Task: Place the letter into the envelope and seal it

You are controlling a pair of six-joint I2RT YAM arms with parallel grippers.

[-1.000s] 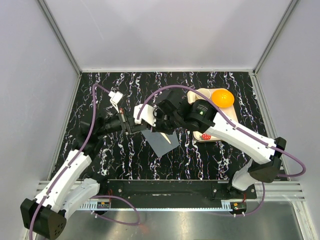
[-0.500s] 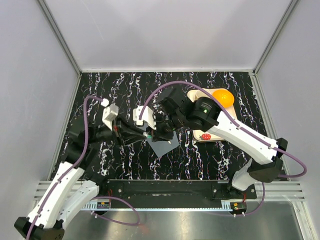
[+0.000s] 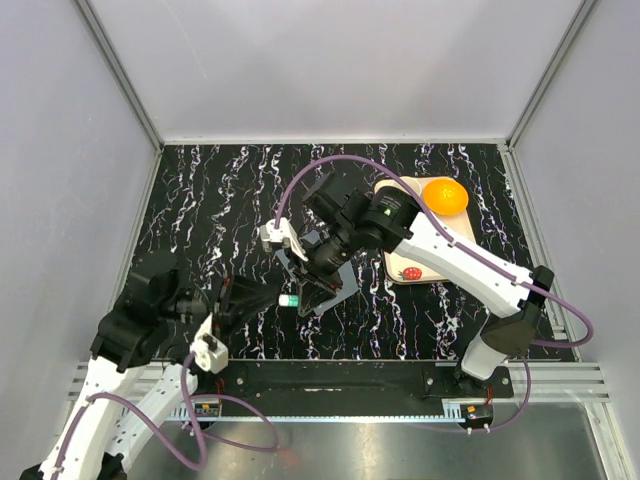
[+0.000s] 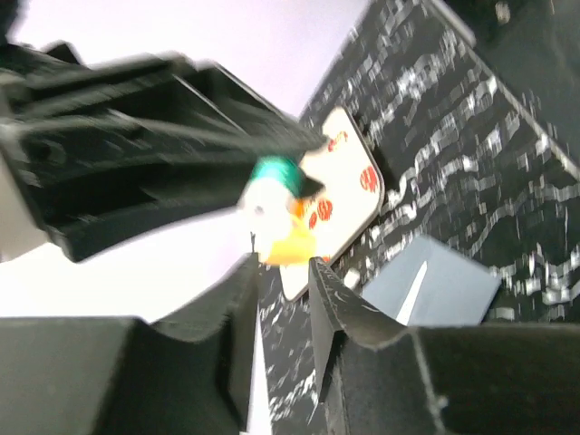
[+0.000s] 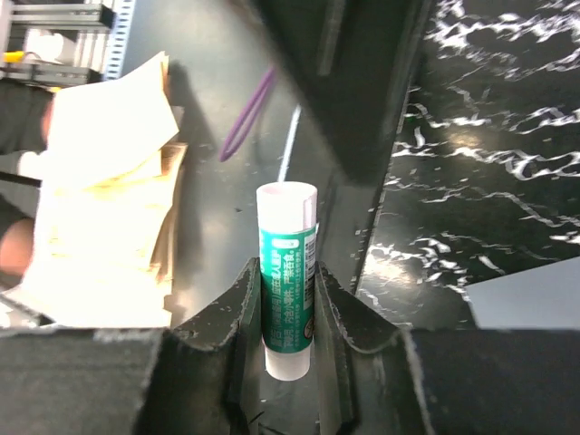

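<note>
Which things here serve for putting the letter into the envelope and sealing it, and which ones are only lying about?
For the job:
- envelope
- glue stick, held in the right gripper
- letter: not clearly visible, perhaps already inside the envelope

Lying about:
- strawberry tray
- orange ball

Glue stick (image 5: 288, 276) green label: white printed characters, too blurred to read.

Top ext.: fixed, high, behind arm bases, looks down on whole counter (image 3: 220, 190).
L wrist: close, low, blurred, sights along L claw (image 4: 283, 267) twd tray (image 4: 343, 195), envelope (image 4: 444, 285).
R wrist: close, along R claw (image 5: 285, 272) twd counter's near edge.
Shared, all 3: glue stick (image 5: 288, 231).
</note>
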